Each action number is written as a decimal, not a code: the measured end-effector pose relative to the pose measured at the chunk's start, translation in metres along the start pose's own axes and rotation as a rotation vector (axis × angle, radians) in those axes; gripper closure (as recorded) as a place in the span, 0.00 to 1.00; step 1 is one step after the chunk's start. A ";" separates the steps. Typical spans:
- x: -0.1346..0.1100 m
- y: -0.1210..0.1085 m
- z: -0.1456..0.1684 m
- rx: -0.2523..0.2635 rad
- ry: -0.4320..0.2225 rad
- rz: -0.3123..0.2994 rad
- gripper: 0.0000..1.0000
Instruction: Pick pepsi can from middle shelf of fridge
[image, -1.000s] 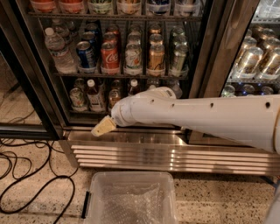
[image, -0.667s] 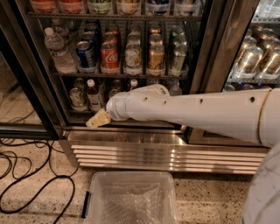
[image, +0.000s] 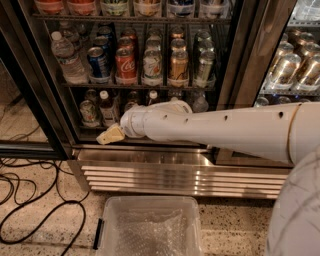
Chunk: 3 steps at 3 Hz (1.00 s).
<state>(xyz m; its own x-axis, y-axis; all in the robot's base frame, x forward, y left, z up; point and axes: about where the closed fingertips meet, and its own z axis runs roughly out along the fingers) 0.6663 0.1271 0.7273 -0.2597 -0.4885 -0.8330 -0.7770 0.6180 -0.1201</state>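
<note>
The pepsi can (image: 98, 62) is blue and stands upright on the middle shelf (image: 150, 85) of the fridge (image: 40, 90), second from the left in the front row, between a water bottle (image: 66, 59) and a red Coca-Cola can (image: 125, 65). My gripper (image: 111, 135) is the beige tip of the white arm (image: 210, 129), which reaches in from the right. It hangs in front of the bottom shelf, below and slightly right of the pepsi can, well apart from it.
Several other cans fill the middle shelf. Small bottles (image: 106, 106) stand on the bottom shelf behind the gripper. The slatted steel base (image: 175, 175) lies below. A clear plastic bin (image: 150, 225) sits on the floor. Black cables (image: 30, 200) lie at left. A second cooler (image: 295, 65) stands at right.
The arm has swung left and slightly up, bringing the gripper from in front of the lower rail to in front of the bottom shelf's bottles.
</note>
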 end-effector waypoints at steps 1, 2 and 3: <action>-0.021 -0.011 0.025 0.044 -0.104 -0.008 0.00; -0.043 -0.028 0.043 0.115 -0.206 -0.005 0.00; -0.073 -0.034 0.049 0.179 -0.322 -0.003 0.00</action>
<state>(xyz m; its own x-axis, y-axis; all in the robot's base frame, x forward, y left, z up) 0.7401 0.1717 0.7653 -0.0411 -0.2891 -0.9564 -0.6577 0.7284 -0.1919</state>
